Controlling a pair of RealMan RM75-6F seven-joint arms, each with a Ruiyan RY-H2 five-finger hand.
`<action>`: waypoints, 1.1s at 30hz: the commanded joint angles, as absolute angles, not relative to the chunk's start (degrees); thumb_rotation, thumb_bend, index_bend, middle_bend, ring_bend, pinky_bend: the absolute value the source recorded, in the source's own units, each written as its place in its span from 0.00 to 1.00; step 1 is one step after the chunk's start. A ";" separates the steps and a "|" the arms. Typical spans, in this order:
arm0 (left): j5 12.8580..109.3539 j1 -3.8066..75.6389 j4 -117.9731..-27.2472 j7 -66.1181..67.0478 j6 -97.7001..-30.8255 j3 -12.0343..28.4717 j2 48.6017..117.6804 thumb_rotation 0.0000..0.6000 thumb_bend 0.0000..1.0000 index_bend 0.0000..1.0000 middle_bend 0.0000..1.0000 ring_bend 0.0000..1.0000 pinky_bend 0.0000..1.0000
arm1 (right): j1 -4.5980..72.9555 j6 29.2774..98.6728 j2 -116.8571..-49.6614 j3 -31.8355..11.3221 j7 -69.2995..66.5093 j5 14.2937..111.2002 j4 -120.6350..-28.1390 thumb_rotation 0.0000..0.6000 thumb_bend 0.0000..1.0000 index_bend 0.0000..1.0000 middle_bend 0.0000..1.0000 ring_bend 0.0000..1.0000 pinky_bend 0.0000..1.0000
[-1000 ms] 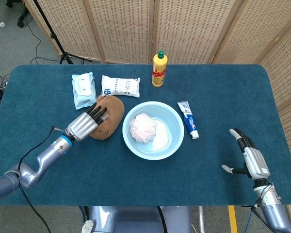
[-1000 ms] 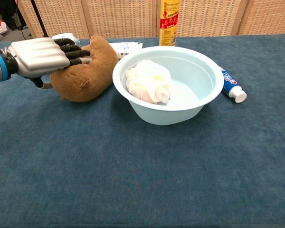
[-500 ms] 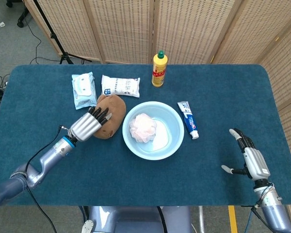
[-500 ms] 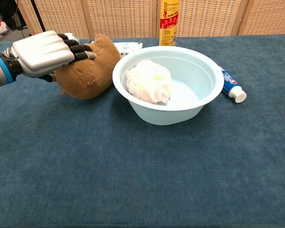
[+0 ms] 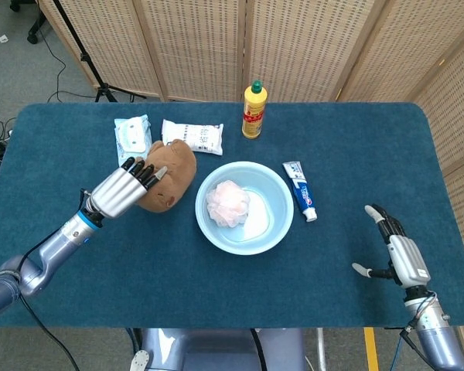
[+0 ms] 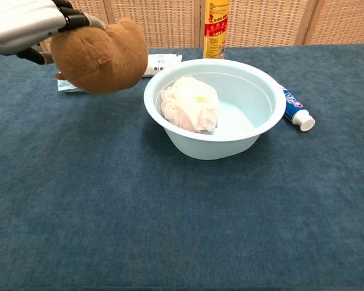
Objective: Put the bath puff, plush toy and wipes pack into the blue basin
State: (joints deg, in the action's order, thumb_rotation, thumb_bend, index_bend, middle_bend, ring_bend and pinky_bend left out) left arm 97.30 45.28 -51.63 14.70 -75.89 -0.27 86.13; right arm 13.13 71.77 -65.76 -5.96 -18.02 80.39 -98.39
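Observation:
My left hand (image 5: 124,189) (image 6: 25,21) grips the brown plush toy (image 5: 168,176) (image 6: 102,56) and holds it in the air, left of the blue basin (image 5: 274,229) (image 6: 258,130). The pale pink bath puff (image 5: 227,203) (image 6: 189,103) lies inside the basin. The wipes pack (image 5: 132,137) lies on the table behind the toy, partly hidden by my fingers. At the table's right front my right hand (image 5: 396,249) hovers with its fingers apart and nothing in it.
A white packet (image 5: 192,137) (image 6: 162,60) lies behind the basin. A yellow bottle (image 5: 254,110) (image 6: 216,28) stands at the back. A toothpaste tube (image 5: 300,190) (image 6: 296,110) lies right of the basin. Folding screens stand behind the blue table (image 5: 332,147).
My left hand has closed on the plush toy and lifted it off the table, up and slightly left. The right hand has stayed put.

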 commanded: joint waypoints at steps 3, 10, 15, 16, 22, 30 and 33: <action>96.97 45.41 -57.39 16.33 -77.63 2.14 81.82 1.00 0.49 0.72 0.42 0.38 0.44 | 13.09 71.96 -65.63 -5.95 -18.34 80.62 -98.53 1.00 0.13 0.00 0.00 0.00 0.03; 96.29 46.92 -62.54 18.29 -78.21 5.46 81.74 1.00 0.49 0.72 0.42 0.38 0.44 | 13.10 72.01 -65.49 -5.99 -18.98 80.72 -98.52 1.00 0.13 0.00 0.00 0.00 0.03; 96.74 48.95 -64.00 19.38 -78.11 7.22 85.44 1.00 0.48 0.72 0.42 0.38 0.44 | 13.14 71.89 -65.34 -6.20 -19.91 80.42 -98.20 1.00 0.13 0.00 0.00 0.00 0.03; 96.81 49.61 -63.94 19.52 -77.93 7.67 86.71 1.00 0.48 0.72 0.42 0.38 0.44 | 13.13 71.88 -65.31 -6.25 -20.14 80.34 -98.08 1.00 0.13 0.00 0.00 0.00 0.03; 96.51 52.92 -62.29 20.62 -75.40 9.08 93.82 1.00 0.48 0.72 0.42 0.38 0.44 | 13.12 71.67 -65.05 -6.45 -21.57 80.02 -97.58 1.00 0.13 0.00 0.00 0.00 0.03; 96.13 55.54 -58.37 20.10 -73.65 9.64 101.08 1.00 0.48 0.72 0.42 0.37 0.44 | 13.14 71.28 -64.86 -6.67 -23.08 79.58 -96.87 1.00 0.13 0.00 0.00 0.00 0.03; 96.31 56.07 -57.81 19.45 -73.88 9.69 102.63 1.00 0.47 0.72 0.42 0.37 0.44 | 13.22 71.02 -64.92 -6.64 -23.17 79.48 -96.72 1.00 0.13 0.00 0.00 0.00 0.03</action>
State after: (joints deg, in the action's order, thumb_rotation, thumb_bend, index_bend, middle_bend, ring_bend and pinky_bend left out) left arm 96.26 55.72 -58.18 19.77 -73.88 9.60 102.12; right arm 13.21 71.03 -64.92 -6.65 -23.16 79.49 -96.73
